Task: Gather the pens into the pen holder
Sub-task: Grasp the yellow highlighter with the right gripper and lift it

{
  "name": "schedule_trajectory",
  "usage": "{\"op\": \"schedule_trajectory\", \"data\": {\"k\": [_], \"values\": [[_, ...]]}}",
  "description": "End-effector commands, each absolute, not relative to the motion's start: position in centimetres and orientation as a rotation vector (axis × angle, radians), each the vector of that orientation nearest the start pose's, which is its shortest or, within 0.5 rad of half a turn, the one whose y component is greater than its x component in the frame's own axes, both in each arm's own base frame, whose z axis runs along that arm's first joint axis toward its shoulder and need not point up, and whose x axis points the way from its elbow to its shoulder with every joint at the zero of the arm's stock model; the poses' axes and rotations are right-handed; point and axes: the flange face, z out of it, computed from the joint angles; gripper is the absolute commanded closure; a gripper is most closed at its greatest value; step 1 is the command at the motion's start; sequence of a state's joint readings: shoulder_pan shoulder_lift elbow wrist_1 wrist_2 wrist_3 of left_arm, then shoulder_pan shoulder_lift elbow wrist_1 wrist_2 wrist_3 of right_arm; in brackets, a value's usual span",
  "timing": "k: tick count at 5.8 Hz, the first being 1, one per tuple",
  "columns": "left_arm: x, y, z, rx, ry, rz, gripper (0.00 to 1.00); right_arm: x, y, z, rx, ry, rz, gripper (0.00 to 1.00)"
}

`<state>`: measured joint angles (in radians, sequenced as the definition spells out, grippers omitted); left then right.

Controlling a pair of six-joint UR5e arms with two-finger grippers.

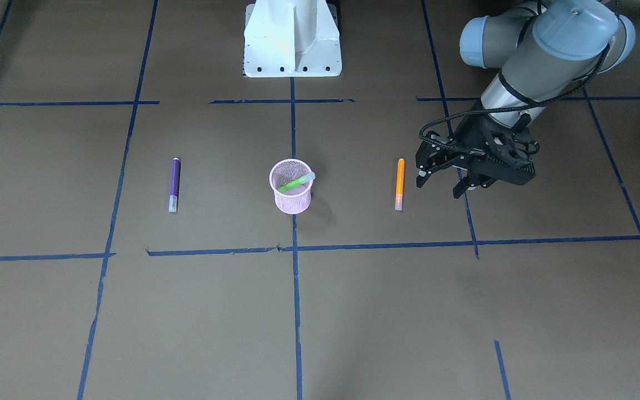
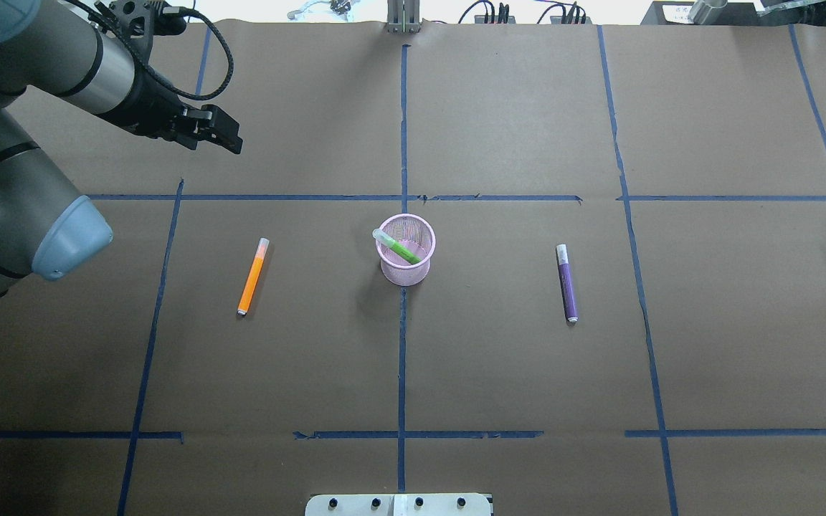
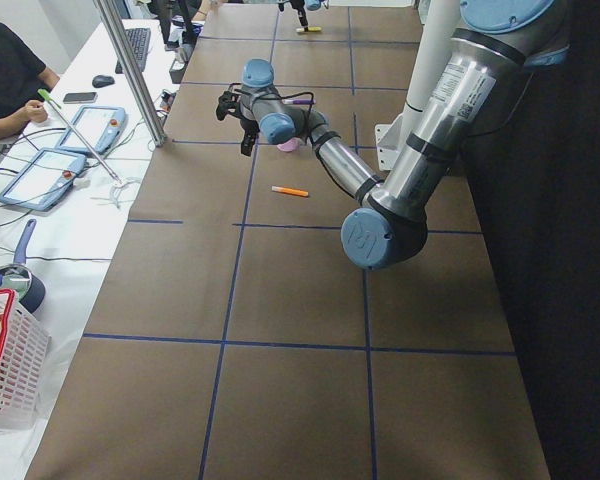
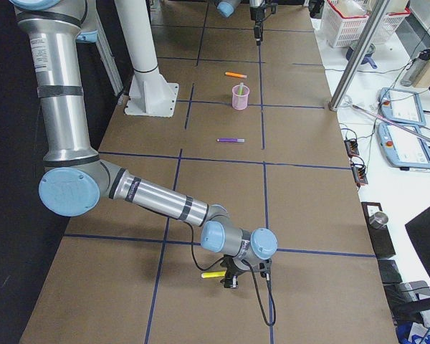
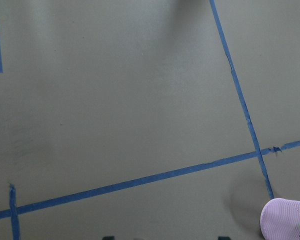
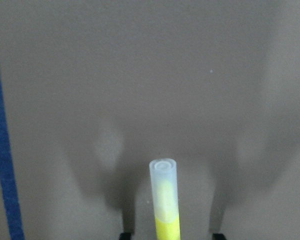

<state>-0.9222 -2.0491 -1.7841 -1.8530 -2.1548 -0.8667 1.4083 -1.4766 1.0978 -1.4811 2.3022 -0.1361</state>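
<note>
— Where are your jaws?
— My right jaws stand apart, straddling the yellow pen (image 6: pixel 165 210) low over the bench (image 1: pixel 353 311). My left jaws, also apart, hang near the orange pen (image 1: pixel 400 183).
— And the pen holder (image 1: pixel 292 204)?
— Mid-bench, with the green pen (image 1: pixel 296 182) leaning inside. The purple pen (image 1: pixel 174 183) lies on its far side from the orange one.

Soft, even light with faint shadows; yellow pen (image 6: pixel 164 200) slightly blurred.
</note>
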Motion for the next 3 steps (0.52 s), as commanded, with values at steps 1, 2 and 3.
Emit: {"op": "schedule_trajectory", "data": {"k": [1, 2, 3], "values": [[31.1, -54.15, 25.27, 0.322, 1.038, 0.088, 0.25, -1.32, -48.39, 82.95, -0.286, -0.723, -0.181, 0.41], [31.07, -54.1, 25.3, 0.322, 1.038, 0.088, 0.25, -1.84, -48.47, 82.89, -0.289, -0.72, -0.192, 0.43], [30.94, -53.94, 25.23, 0.324, 1.039, 0.089, 0.25, -1.86, -48.49, 82.86, -0.287, -0.722, -0.193, 0.53]]}}
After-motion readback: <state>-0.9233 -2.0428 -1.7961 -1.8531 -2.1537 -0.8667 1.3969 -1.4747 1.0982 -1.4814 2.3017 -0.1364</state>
